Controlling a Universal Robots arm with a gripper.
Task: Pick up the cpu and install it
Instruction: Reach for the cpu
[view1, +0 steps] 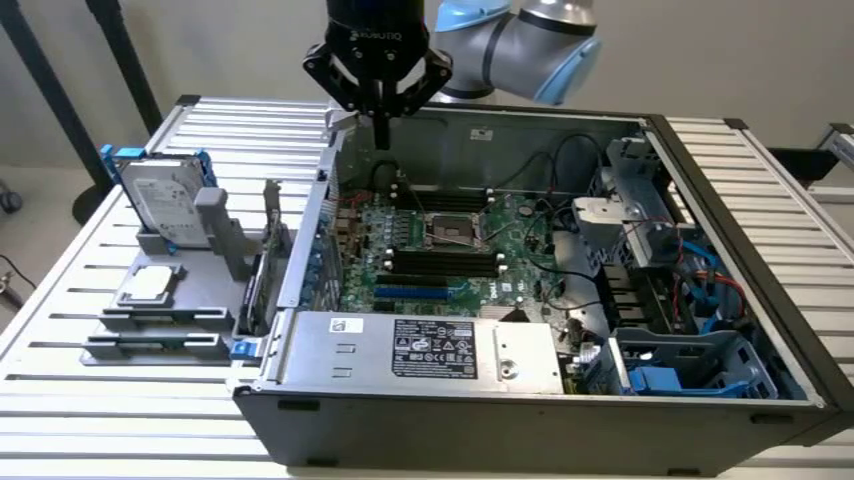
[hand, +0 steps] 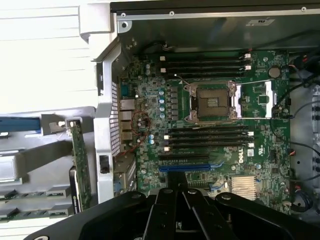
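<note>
**Kid:** Silver-grey small flat square cpu (view1: 147, 283), where is it?

**Me:** On a grey stand (view1: 160, 318) on the white desk (view1: 67, 390), at the exterior view's left. My black fingers (view1: 380, 120) are pressed together, empty, above the open grey computer case (view1: 534, 420). Picking up isn't begun. I think it needs them open over the cpu.

My fingers (view1: 380, 132) hang over the inside of the open grey metal computer case (view1: 534, 425) on the white slatted counter (view1: 120, 425). Beside the case, on the exterior view's left, the flat square silver cpu (view1: 147, 284) lies on a grey rack (view1: 154, 347), an upright silver hard drive (view1: 163, 205) behind it.
</note>
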